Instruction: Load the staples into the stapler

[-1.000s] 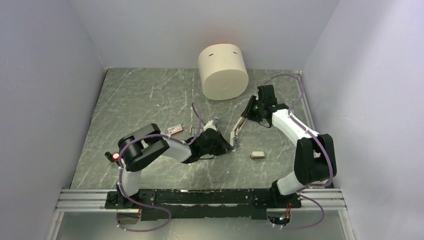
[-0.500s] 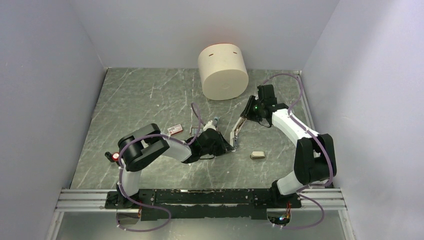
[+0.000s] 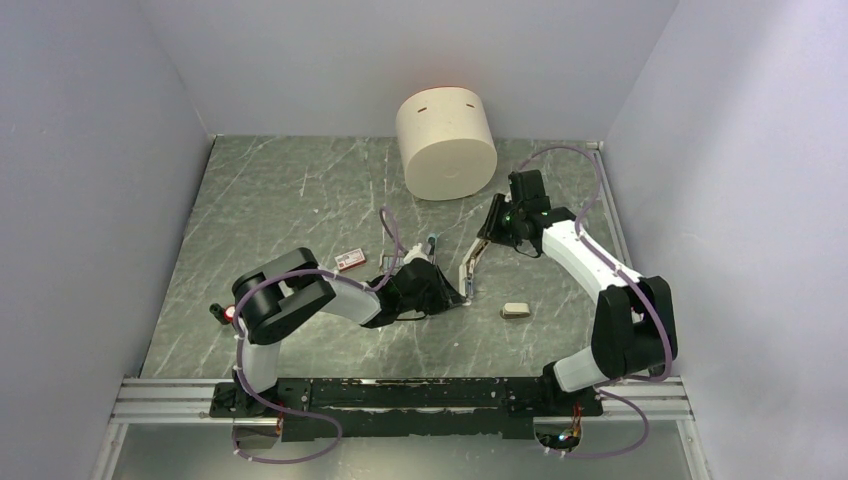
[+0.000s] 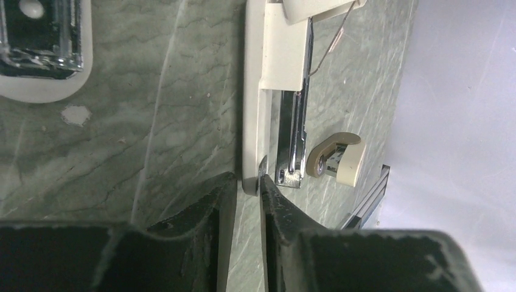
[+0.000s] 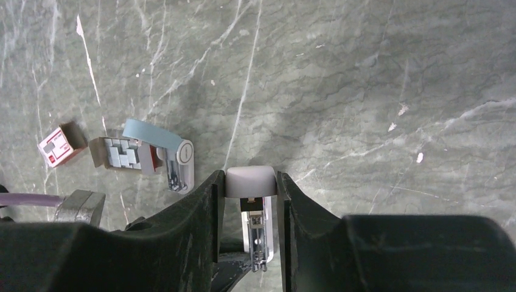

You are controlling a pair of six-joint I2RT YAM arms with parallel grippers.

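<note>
The white stapler (image 3: 472,262) stands hinged open on the table. Its top arm leans up toward my right gripper (image 3: 490,235). In the right wrist view that gripper (image 5: 251,182) is shut on the stapler's rounded top end (image 5: 251,180), with the metal rail (image 5: 258,234) below it. My left gripper (image 4: 246,182) sits at the near end of the stapler's white base (image 4: 254,103), its jaws slightly apart on either side of the base tip. The red-and-white staples box (image 5: 58,146) lies to the left, with the grey staple block (image 5: 122,153) in a cardboard tray beside it.
A pale blue stapler piece (image 5: 159,141) lies beside the staple tray. A short beige piece (image 3: 515,310) lies right of the stapler's base. A large cream cylinder (image 3: 446,143) stands at the back. A red-capped black knob (image 3: 224,312) is at the left. Walls close in all around.
My left gripper's jaws have parted a little at the stapler's base end. My right gripper, with the stapler's top, has shifted slightly left.
</note>
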